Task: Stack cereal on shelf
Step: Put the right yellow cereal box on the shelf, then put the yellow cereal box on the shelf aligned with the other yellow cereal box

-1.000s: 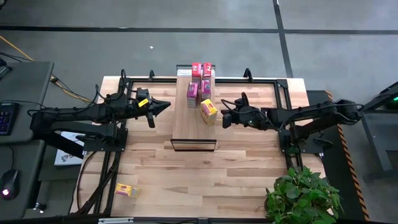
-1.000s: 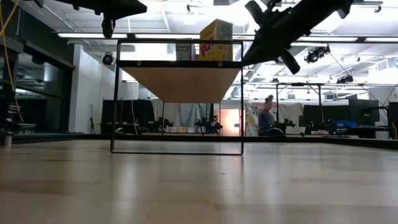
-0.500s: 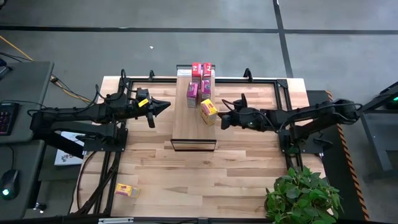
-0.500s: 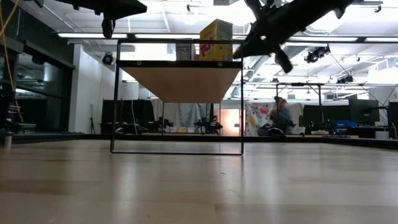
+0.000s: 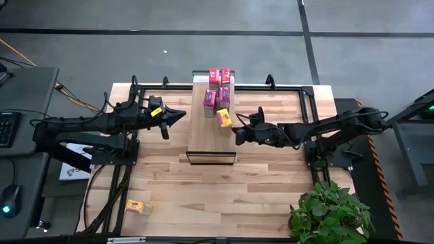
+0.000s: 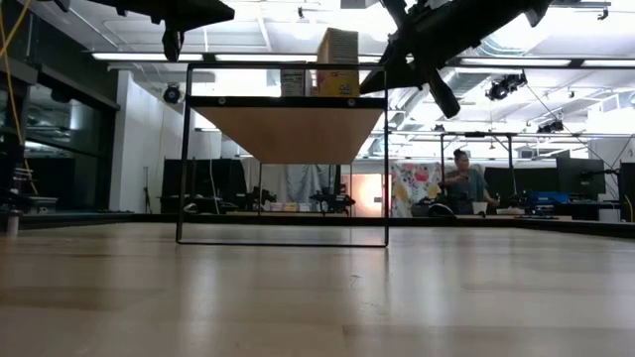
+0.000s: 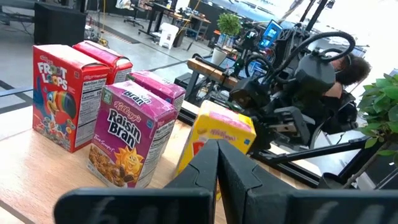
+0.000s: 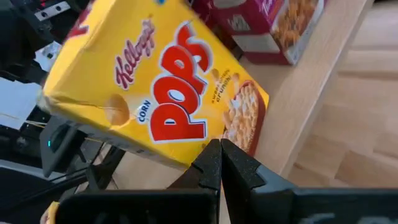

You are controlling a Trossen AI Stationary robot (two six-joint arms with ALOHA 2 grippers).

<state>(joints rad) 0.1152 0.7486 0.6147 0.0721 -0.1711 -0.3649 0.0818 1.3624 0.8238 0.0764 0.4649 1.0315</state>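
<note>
At the shelf's (image 5: 211, 135) three-o'clock edge, the right claw (image 5: 237, 131), fingers together, nudges the yellow cereal box (image 5: 224, 117) inward (left claw (image 5: 178, 116) waits, likewise closed); next, square it beside the magenta boxes (image 5: 217, 98).

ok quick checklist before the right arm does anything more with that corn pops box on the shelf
1. Corn Pops box on the shelf: ok, it stands near the shelf's right edge.
2. Right gripper closed for nudging: ok, fingers together, tips at the box face in its wrist view.
3. Box square with the others: not ok, it sits skewed to the Raisin Bran boxes.
4. Neighbours upright: ok, Raisin Bran and Froot Loops boxes all stand.
5. Left gripper clear: ok, shut, beside the shelf's left edge.
6. Last box placed: not ok, a yellow box lies on the table's front left.
</note>
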